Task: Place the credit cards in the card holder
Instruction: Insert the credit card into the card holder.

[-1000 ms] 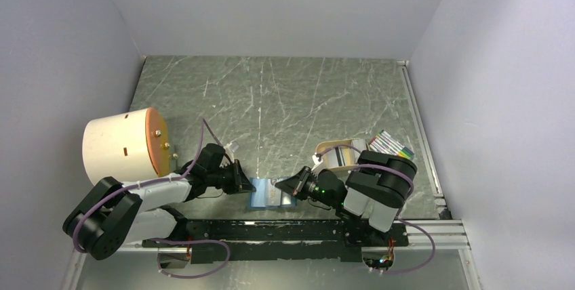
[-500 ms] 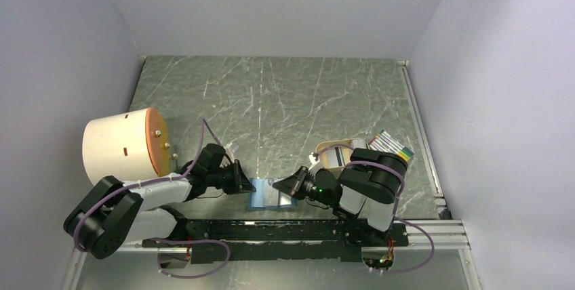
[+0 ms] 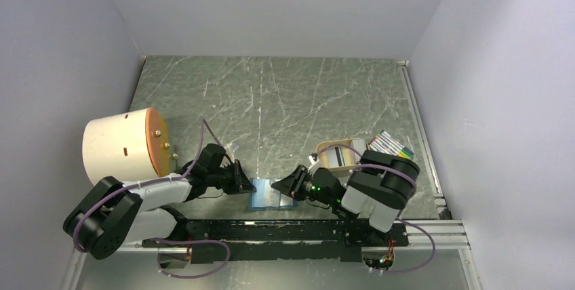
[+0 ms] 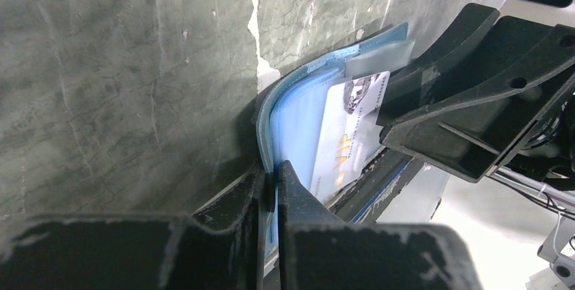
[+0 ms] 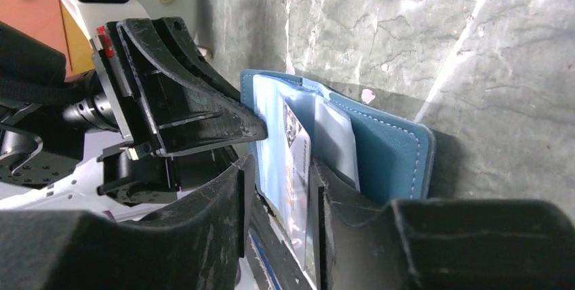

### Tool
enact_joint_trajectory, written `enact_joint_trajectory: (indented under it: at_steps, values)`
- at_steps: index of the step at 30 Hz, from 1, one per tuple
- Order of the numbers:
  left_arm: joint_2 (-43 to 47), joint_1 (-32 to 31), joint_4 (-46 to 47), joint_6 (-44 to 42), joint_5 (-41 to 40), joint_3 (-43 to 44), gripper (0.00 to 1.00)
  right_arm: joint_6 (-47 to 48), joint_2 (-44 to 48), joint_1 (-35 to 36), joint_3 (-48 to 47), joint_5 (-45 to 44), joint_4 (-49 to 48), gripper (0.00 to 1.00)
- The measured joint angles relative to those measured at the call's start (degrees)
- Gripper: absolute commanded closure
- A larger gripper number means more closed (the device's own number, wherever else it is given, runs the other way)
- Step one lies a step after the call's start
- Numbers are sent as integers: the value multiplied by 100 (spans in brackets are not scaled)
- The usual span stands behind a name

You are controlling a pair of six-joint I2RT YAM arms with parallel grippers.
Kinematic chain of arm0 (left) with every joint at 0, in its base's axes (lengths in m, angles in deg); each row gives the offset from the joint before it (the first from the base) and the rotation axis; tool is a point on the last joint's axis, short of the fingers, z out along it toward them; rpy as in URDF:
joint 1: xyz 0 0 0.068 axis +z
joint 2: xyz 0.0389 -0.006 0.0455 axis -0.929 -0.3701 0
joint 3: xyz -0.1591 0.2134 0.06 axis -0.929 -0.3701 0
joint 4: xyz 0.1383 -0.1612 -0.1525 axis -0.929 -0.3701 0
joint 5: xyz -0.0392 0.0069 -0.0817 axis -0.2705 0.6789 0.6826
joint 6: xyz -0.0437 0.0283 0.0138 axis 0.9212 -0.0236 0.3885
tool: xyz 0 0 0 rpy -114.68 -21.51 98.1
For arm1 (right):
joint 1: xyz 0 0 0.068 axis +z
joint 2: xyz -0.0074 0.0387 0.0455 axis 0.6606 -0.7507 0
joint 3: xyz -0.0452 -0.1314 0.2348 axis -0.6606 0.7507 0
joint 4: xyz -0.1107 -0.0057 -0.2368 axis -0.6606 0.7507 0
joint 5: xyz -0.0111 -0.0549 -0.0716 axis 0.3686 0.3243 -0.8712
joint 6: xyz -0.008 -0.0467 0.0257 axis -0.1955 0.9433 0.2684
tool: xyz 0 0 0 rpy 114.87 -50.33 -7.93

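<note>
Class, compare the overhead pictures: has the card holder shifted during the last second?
No. The card holder lies in the same place beside the black base rail as before.

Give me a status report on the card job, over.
Copy: left fingers shut on card holder flap; right fingers open around a credit card in its sleeve. More cards in the tray. Nothing in the way.

Marbled green table [image 3: 285, 100]: card holder [image 3: 266, 194], tan tray [image 3: 339, 155], marker pack [image 3: 391, 143], cream drum [image 3: 122, 144].
</note>
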Motion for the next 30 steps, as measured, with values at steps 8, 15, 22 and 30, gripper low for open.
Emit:
enact_joint_trajectory:
  at_steps: [8, 15, 22, 30]
  values:
    - [52, -7, 22, 68, 4, 0, 89, 570, 1480, 0, -780, -326, 2966, 51]
    - [48, -22, 105, 94, 20, 0, 90, 881, 1886, 2, -1154, -514, 4446, 52]
    - [90, -46, 216, 254, 20, -70, 91, 826, 1912, 133, -1440, -605, 5023, 51]
    - [212, -116, 455, 566, -11, -225, 91, 577, 1792, 284, -1635, -592, 5254, 50]
